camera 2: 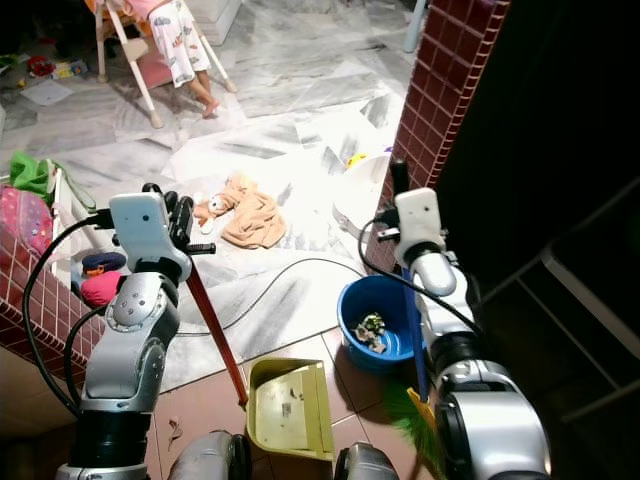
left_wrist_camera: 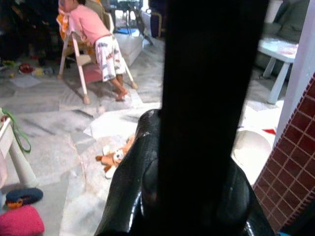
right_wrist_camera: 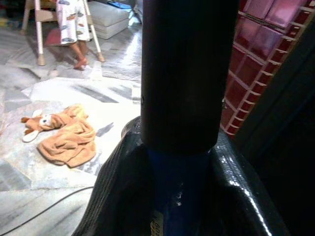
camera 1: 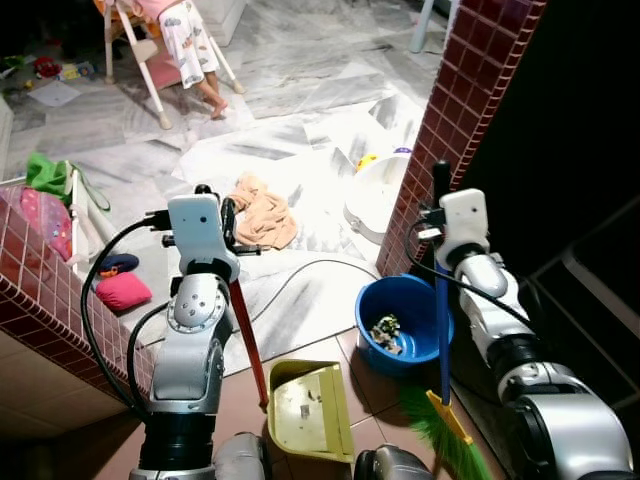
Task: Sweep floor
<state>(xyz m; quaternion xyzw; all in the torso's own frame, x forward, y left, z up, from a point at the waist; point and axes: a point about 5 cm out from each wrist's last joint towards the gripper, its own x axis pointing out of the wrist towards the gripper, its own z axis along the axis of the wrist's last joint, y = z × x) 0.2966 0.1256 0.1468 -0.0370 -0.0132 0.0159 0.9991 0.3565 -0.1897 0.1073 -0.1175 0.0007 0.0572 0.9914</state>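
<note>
My left gripper (camera 1: 228,220) is shut on the top of the red handle (camera 1: 248,345) of a yellow-green dustpan (camera 1: 308,408). The dustpan stands on the brown tiles just in front of me, with a few crumbs in it. My right gripper (camera 1: 438,215) is shut on the black grip of a blue broom handle (camera 1: 441,330). The broom's green bristles (camera 1: 440,435) rest on the floor at my right. In the right wrist view the black grip (right_wrist_camera: 189,73) runs between the fingers (right_wrist_camera: 113,196). In the left wrist view the dark handle (left_wrist_camera: 211,98) blocks the middle.
A blue basin (camera 1: 400,281) holding scraps sits between dustpan and broom. A red brick pillar (camera 1: 450,120) rises on the right and a low brick wall (camera 1: 40,300) on the left. A cable (camera 1: 300,275), tan cloth toy (camera 1: 265,215), white tub (camera 1: 375,195) and standing person (camera 1: 185,40) lie ahead.
</note>
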